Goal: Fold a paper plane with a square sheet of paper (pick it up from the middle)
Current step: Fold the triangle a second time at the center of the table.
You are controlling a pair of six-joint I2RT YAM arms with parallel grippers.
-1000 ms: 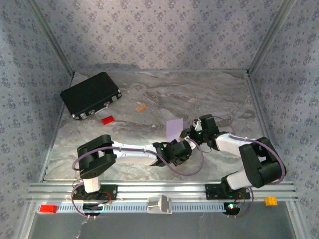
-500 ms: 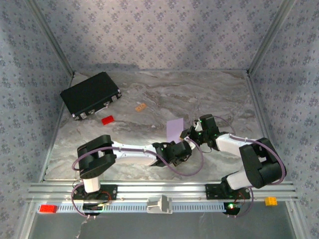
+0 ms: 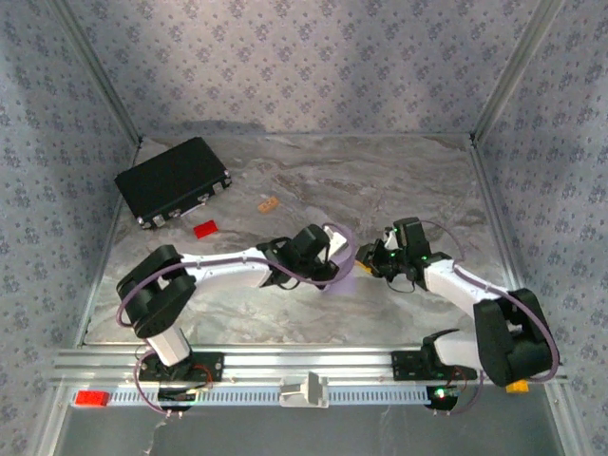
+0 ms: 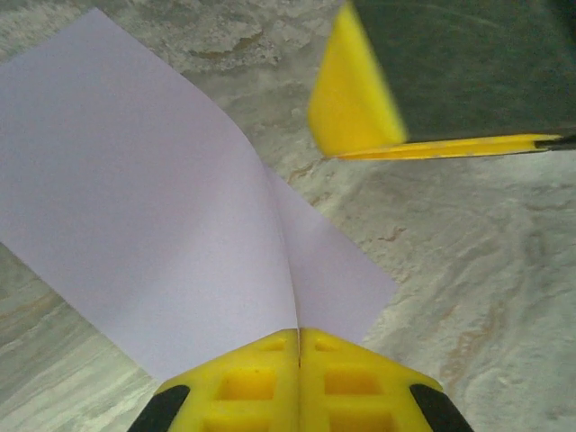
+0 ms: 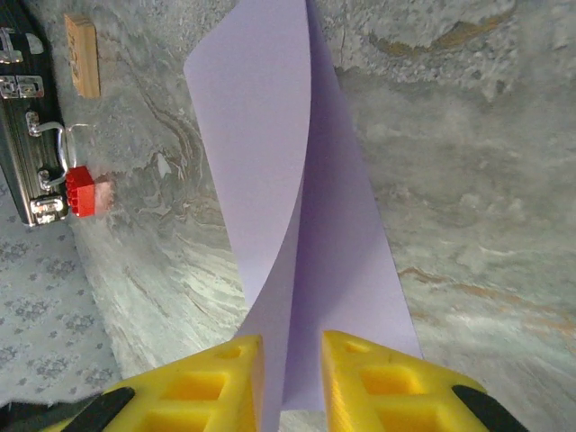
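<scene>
Left gripper [image 4: 298, 342] clamping one edge of the square sheet of paper [image 4: 153, 216], sheet bowing above mid-table, right gripper [image 5: 292, 364] facing it, fingers parted, black case [image 3: 173, 180] sitting well apart at far left.

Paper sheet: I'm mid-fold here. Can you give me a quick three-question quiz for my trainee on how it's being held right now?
1. True or false: the left gripper is shut on the square sheet of paper.
2. Pick one. In the right wrist view, the right gripper has its jaws:
A) pressed together on the sheet
B) apart, with the sheet passing between them
C) apart, with nothing between them
3. Fill in the blank: the small red block lies on the table close to the black ____.

Key: 1 true; 2 B; 3 case.
</scene>
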